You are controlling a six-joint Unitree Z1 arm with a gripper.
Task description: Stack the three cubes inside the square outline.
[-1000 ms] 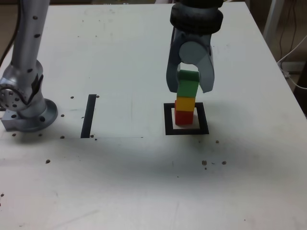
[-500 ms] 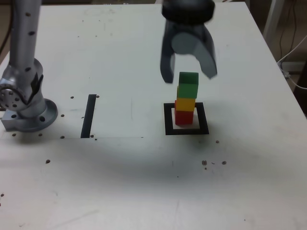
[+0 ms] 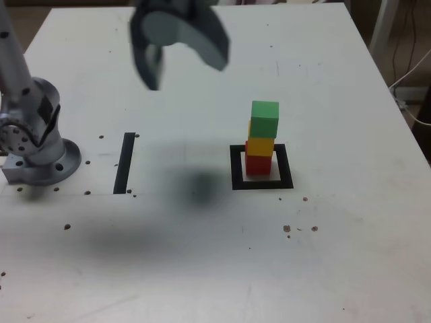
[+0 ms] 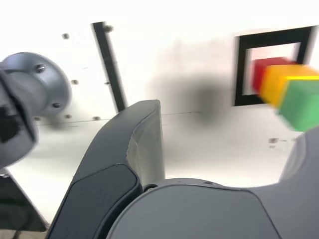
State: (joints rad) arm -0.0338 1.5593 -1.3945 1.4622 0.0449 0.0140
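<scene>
Inside the square outline (image 3: 236, 183) stand the three cubes as one upright stack: the red cube (image 3: 258, 164) at the bottom, the yellow cube (image 3: 260, 146) on it, and the green cube (image 3: 264, 120) on top, sitting slightly askew. My gripper (image 3: 183, 70) hangs high over the table, well off to the exterior view's left of the stack, open and holding nothing. The wrist view shows one dark finger (image 4: 134, 149) close up, with the green cube (image 4: 301, 104), yellow cube (image 4: 279, 82), red cube (image 4: 261, 74) and square outline (image 4: 240, 69) blurred beyond it.
A thin black strip (image 3: 124, 163) lies on the white table, at the exterior view's left of the square. The arm's grey base (image 3: 37, 145) stands at the table's left edge. Cables (image 3: 411, 74) hang beyond the right edge. Small dark specks dot the tabletop.
The gripper opened and let go of the green cube, which stays on the stack. It then rose and swung away to the exterior view's left.
</scene>
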